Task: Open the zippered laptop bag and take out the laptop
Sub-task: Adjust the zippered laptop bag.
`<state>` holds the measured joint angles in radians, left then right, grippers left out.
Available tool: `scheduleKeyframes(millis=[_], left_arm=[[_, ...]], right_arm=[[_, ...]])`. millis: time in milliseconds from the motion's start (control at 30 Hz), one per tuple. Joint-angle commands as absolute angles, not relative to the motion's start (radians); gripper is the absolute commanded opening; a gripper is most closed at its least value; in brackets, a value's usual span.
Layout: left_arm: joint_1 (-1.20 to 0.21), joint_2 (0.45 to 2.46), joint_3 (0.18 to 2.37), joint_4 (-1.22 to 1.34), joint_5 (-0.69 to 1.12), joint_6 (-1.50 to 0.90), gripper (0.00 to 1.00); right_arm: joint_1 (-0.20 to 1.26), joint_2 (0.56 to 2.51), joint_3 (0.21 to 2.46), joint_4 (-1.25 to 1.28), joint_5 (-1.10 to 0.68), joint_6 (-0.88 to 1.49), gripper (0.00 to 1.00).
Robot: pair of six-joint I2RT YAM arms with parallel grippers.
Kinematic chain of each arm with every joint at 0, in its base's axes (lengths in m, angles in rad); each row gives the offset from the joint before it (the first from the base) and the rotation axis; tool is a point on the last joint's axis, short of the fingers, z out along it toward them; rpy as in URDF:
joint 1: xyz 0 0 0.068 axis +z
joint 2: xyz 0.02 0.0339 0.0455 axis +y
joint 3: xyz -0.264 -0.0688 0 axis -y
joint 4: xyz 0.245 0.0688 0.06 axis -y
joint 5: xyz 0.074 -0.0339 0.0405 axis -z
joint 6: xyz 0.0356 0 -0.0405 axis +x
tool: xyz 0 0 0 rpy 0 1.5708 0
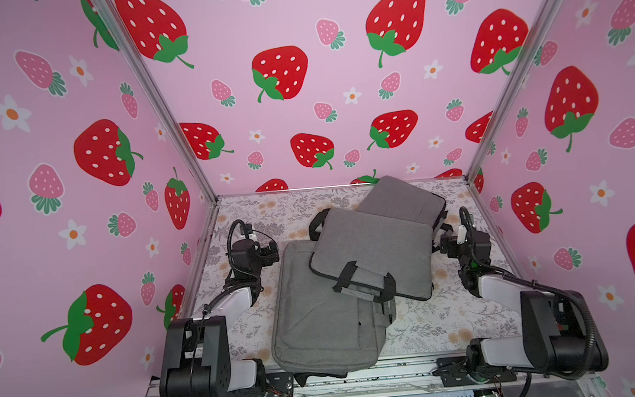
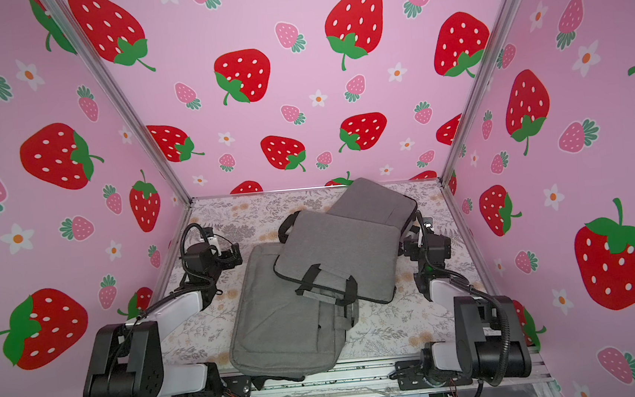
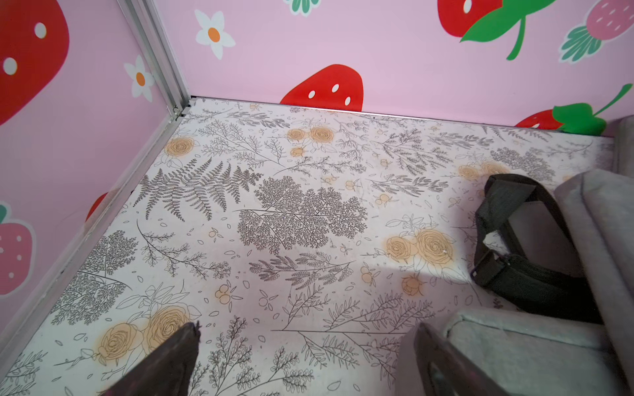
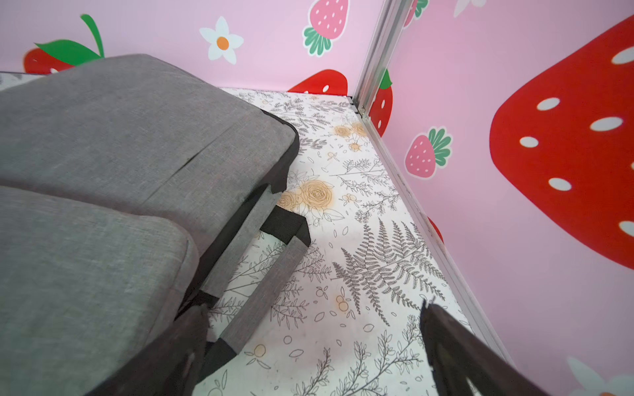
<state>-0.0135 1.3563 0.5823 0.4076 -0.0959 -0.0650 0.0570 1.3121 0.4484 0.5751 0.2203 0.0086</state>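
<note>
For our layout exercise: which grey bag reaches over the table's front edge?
The front bag, overhanging the metal rail; the middle bag overlaps it; the far bag lies by the back wall.

The black-and-white left arm and right arm sit folded low at opposite sides, the black left gripper and right gripper both spread wide, gripping nothing.

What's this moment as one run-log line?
left end effector: open, empty | right end effector: open, empty | near bag, middle bag, far bag: grey, overlapping | laptop: unseen
</note>
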Motion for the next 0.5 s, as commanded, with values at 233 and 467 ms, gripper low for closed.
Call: scheduleKeyframes(millis=[233,467], left_arm=[[-0.070,1.287,0.851,-0.181,-0.008,-0.319,0.99],[-0.171,1.314,1.012,-0.517,0.200,-0.376,0.99]], right_arm=[[0.061,1.154,0.648,0.004,-0.074,0.176,1.00],[0.067,1.119,0.763,-0.336,-0.249,0.256,1.00]])
